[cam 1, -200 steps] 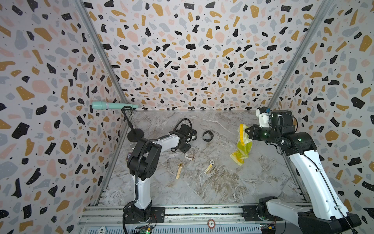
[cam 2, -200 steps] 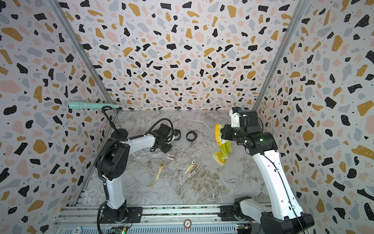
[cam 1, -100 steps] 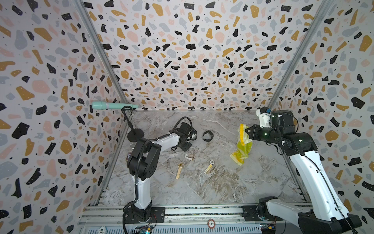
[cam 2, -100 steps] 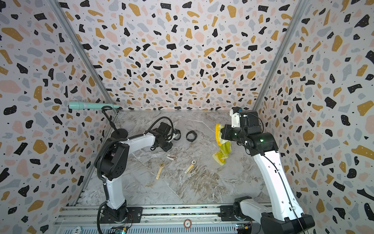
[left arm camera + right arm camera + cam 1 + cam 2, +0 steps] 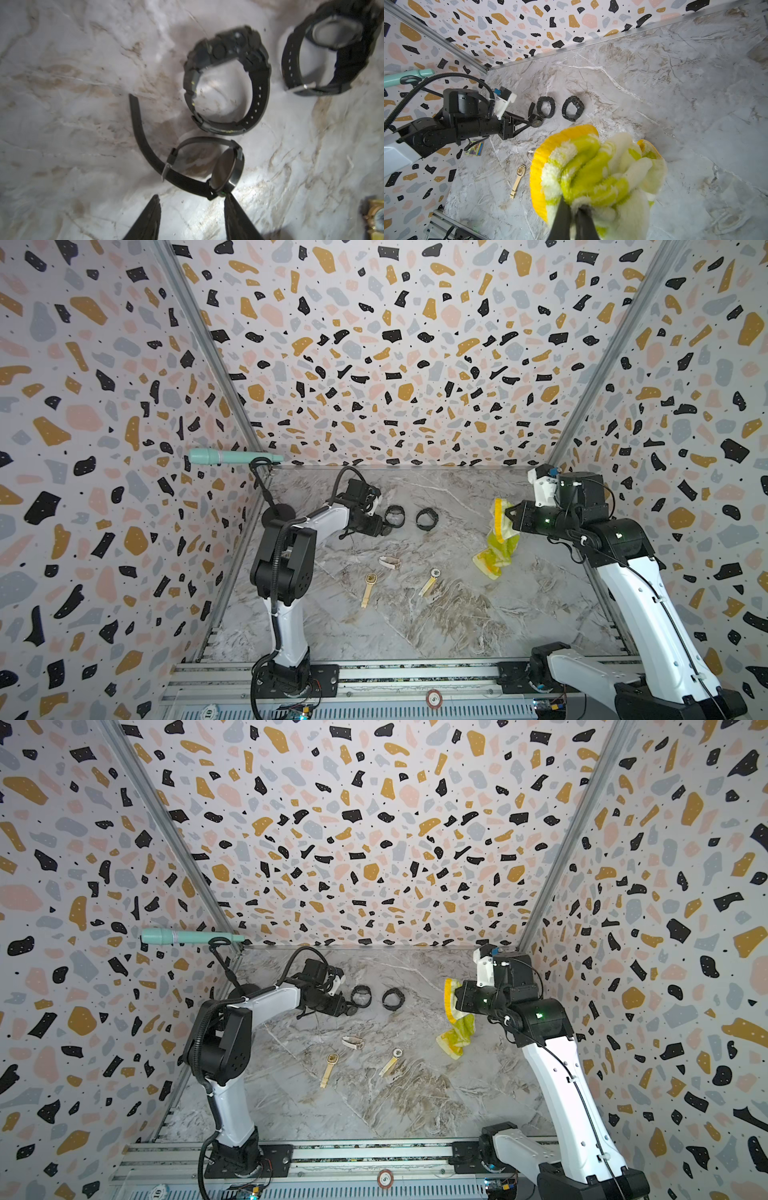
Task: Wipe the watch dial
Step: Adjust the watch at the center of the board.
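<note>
Change: your left gripper sits almost unmoved; jaws apart, watch at one fingertip.
Right gripper: clamps cloth.
Wipe: not begun.

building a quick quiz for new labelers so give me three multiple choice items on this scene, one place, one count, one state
1. Where is the yellow-green fluffy cloth? A) hanging from the right claw B) spread flat on the marble table C) hooked on the wall
2. How many black watches show in the left wrist view? A) one B) three C) five
3. How does the left claw stand? A) open, tips at the slim black round-dial watch B) shut on a gold watch C) shut on the cloth
Key: 1 A, the shut claw pinches it; 2 B, two chunky looped watches plus the slim one; 3 A, it gapes with the watch just past its tips.
</note>
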`<state>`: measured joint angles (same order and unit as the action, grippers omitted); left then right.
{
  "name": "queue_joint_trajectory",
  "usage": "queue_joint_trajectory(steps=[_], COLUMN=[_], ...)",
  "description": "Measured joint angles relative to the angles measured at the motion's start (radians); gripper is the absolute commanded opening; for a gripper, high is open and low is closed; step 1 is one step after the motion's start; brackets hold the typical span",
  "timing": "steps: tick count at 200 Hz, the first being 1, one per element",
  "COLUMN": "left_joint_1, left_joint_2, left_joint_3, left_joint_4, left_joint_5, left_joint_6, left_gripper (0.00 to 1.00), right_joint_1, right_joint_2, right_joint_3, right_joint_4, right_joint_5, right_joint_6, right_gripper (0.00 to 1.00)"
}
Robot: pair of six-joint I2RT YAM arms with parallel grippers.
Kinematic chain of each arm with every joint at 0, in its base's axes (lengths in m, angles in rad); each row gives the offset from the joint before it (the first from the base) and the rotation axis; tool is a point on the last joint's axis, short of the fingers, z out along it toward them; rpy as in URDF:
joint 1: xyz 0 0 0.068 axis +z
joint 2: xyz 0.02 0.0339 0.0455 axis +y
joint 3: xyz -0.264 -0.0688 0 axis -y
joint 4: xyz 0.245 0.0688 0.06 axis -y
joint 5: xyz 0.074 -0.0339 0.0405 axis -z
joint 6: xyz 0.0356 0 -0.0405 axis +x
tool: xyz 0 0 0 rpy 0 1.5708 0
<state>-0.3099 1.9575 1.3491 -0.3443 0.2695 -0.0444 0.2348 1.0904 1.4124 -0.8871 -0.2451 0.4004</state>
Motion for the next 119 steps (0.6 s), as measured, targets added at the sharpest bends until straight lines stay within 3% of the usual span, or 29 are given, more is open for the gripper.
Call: queue_joint_trajectory(steps=[50,119], left_joint_1=[-0.002,-0.051], left_joint_2=[0.000,0.001], left_joint_3=[0.029,0.067], left_joint_4=[0.049,0.016], left_joint_5=[0.089,0.062], left_joint_6=[-0.115,-0.159], left_gripper=[0.50,0.50], right_joint_1=[0.000,0.000], right_joint_2=[-0.013,-0.032], right_joint_3=[-0.006,-0.023], right_joint_4=[0.003,0.005], right_joint_5=[0.011,0.015], right_joint_6=[0.000,0.004], right_gripper=[0.00,0.00])
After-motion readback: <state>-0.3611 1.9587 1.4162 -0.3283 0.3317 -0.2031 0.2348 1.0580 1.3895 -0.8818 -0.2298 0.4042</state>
